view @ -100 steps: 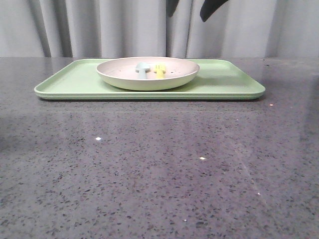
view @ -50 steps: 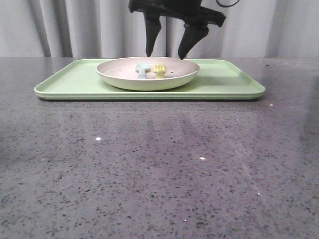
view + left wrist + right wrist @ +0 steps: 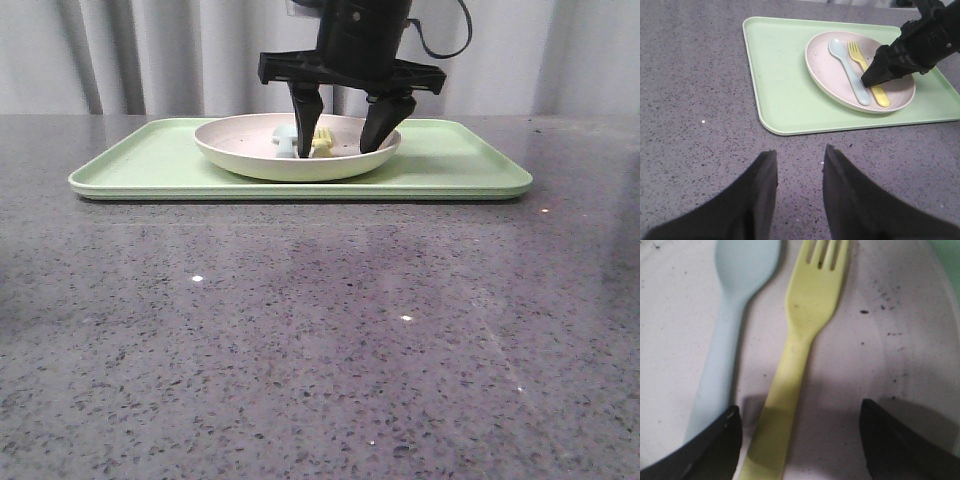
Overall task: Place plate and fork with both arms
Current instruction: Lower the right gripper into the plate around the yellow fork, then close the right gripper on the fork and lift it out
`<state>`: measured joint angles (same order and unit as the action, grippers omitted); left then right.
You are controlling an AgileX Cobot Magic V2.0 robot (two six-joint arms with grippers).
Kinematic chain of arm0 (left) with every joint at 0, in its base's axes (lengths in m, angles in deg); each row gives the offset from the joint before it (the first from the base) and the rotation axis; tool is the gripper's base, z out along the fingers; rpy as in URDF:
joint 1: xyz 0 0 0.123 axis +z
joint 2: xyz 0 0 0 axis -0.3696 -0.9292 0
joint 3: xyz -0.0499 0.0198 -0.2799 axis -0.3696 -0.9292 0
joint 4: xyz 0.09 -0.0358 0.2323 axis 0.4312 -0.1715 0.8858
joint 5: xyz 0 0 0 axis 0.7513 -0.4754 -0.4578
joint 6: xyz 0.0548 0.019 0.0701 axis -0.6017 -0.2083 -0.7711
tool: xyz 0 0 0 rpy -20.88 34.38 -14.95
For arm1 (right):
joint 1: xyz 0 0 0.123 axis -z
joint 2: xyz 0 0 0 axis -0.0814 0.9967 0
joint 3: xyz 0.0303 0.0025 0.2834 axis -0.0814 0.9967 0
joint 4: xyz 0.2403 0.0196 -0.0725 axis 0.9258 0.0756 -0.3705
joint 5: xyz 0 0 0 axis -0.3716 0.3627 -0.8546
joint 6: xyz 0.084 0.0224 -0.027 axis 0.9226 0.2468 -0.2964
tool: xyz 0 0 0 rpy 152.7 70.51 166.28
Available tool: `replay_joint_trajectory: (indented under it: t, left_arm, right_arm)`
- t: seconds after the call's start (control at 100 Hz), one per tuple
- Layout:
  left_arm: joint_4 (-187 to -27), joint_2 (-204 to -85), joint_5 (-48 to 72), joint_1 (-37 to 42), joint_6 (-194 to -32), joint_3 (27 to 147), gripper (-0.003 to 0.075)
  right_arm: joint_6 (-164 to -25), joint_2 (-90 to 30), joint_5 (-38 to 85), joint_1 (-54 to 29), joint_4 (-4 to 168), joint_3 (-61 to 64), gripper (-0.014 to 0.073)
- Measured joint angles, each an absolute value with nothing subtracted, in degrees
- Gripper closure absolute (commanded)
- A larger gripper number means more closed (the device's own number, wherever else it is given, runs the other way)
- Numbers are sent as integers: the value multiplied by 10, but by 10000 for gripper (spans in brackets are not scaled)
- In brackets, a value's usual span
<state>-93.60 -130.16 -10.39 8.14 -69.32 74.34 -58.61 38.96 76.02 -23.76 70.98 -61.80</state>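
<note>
fork (image 3: 805,335), the slim bright-yellow plastic one, lies flat inside the shallow round cream-white speckled plate (image 3: 900,97), which sits on the flat rectangular light-green tray (image 3: 785,75) at the far side of the dark speckled stone table (image 3: 320,340). going left to right: the left gripper (image 3: 799,192) hovers over bare table on the near side of the tray, its two dark fingers apart and holding nothing, well apart from the plate; next, a pale blue plastic spoon (image 3: 732,325) lies just beside the fork on its left, parallel to it; then the fork itself, its long axis running near to far with the tines at the far end; the right gripper (image 3: 342,140) is down inside the plate with its fingers spread wide, one on each side of the yellow handle, not yet touching it. the right arm is plainly the nearer. room looks tight on the left, where one fingertip (image 3: 710,447) stands close against the spoon's handle, and freer on the right towards the plate's raised rim.
</note>
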Motion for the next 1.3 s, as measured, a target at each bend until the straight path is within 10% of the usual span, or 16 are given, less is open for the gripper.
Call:
replay_joint_trajectory:
  t: [0.46, 1.3]
  left_arm:
    - [-936, -1302, -104, 81, -693, 743, 491]
    - [-936, -1302, -105, 81, -693, 743, 491]
  right_arm:
    - [-586, 392, 760, -238, 709, -618, 668]
    - [-585, 329, 818, -176, 695, -630, 661]
